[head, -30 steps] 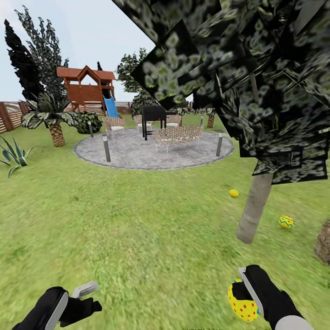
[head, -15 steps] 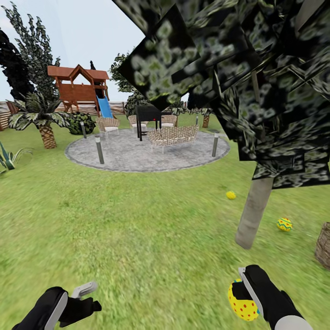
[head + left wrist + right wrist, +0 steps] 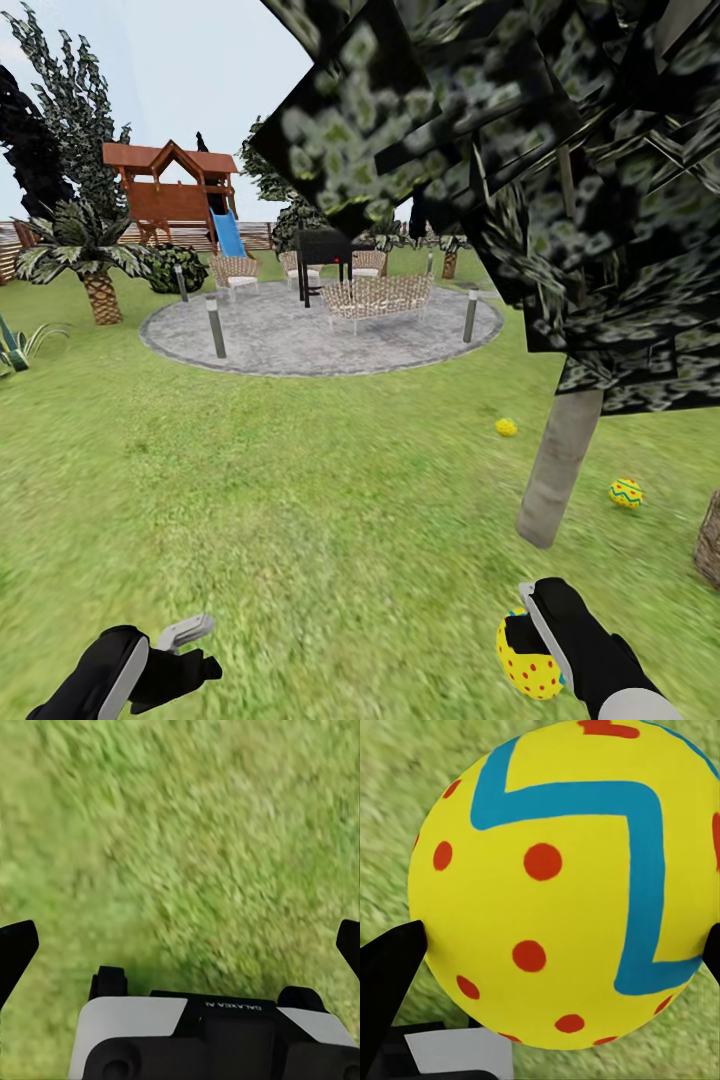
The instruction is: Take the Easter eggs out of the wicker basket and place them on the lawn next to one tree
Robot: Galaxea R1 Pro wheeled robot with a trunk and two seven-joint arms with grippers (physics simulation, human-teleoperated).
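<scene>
My right gripper (image 3: pixel 535 640) is shut on a yellow Easter egg (image 3: pixel 530 662) with red dots and a blue zigzag (image 3: pixel 562 881), low at the right of the head view. Just ahead rises the tree's pale trunk (image 3: pixel 558 468) under its dark blocky crown (image 3: pixel 520 150). A second egg (image 3: pixel 626 492) lies on the lawn (image 3: pixel 300 470) right of the trunk, a third egg (image 3: pixel 506 427) farther off to its left. The wicker basket (image 3: pixel 709 540) is cut off by the right edge. My left gripper (image 3: pixel 190 650) hangs open over bare grass (image 3: pixel 187 855).
A round grey paved area (image 3: pixel 320 335) with pale woven chairs (image 3: pixel 378 296), a black grill and short post lights lies ahead. A wooden play tower with a blue slide (image 3: pixel 175 195), a short palm (image 3: pixel 85 265) and a fence stand at the back left.
The view swung a little to the right early on, then crept closer to the tree. Both arms kept their pose, the right one holding the egg throughout.
</scene>
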